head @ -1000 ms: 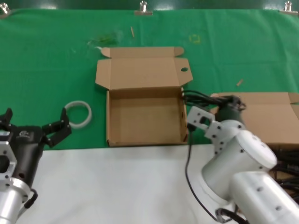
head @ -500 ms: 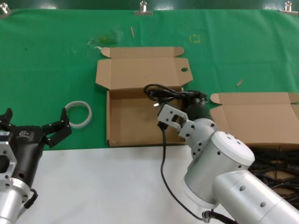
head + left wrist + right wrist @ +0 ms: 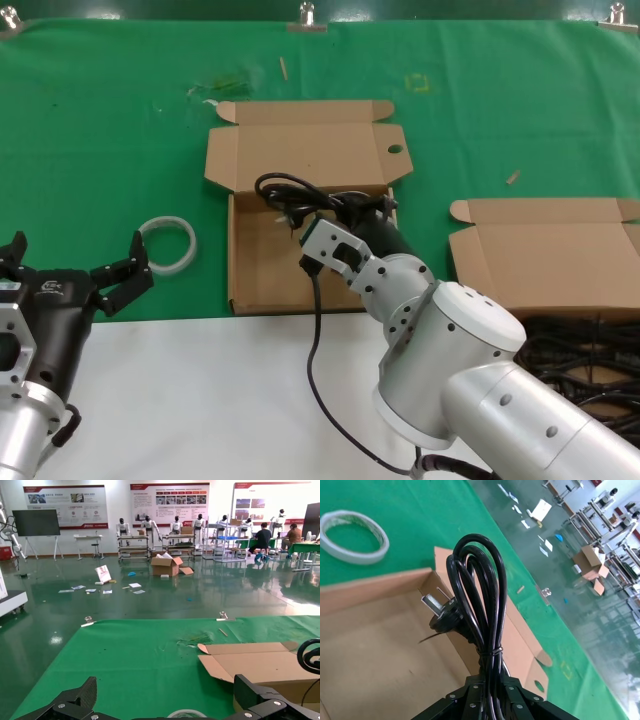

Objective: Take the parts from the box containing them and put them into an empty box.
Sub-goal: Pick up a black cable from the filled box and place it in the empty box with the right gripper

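From the head, the right end effector (image 3: 352, 232) is carrying a coiled black power cable (image 3: 290, 193) and has moved left, from beside the empty brown cardboard box (image 3: 310, 285) to over it.

The left wrist shows the left end effector (image 3: 167, 706) spread wide, waiting.

The right wrist shows the cable pinched, probably ready for dropping.

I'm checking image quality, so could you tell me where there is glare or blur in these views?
Left wrist view: the polished floor mirrors the ceiling lights. Right wrist view: the cable bundle in the right claw is sharp, the background hall soft. Head view: even light, no glare on the green mat.
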